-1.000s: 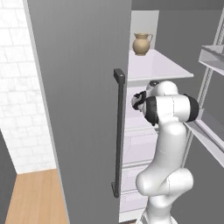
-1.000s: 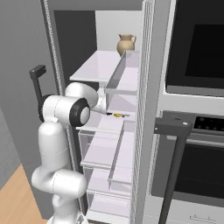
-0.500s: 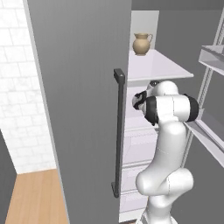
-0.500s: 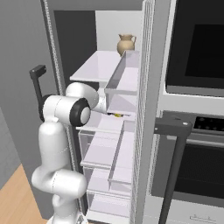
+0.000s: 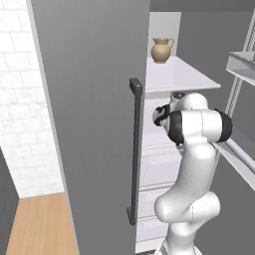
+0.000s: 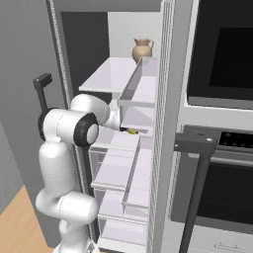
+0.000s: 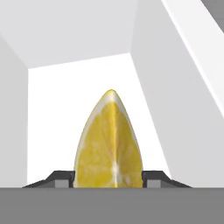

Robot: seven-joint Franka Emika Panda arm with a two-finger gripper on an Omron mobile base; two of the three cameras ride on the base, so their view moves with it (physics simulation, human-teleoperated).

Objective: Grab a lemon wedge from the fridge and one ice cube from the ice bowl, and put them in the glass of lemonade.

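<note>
Hand view is showing the lemon wedge point(image 7: 109, 144) standing between the 2 fingertips point(image 7: 61, 177), which are pressing its sides: the jaws are clamped on it. The wedge is tapering, so I judge it could be squeezing out of the pinch if the pull-back is fast, or catching the shelf point(image 6: 129, 101) just above. The arm is reaching level into the fridge point(image 5: 89, 99), gripper point(image 6: 127, 131) under that shelf.
</note>
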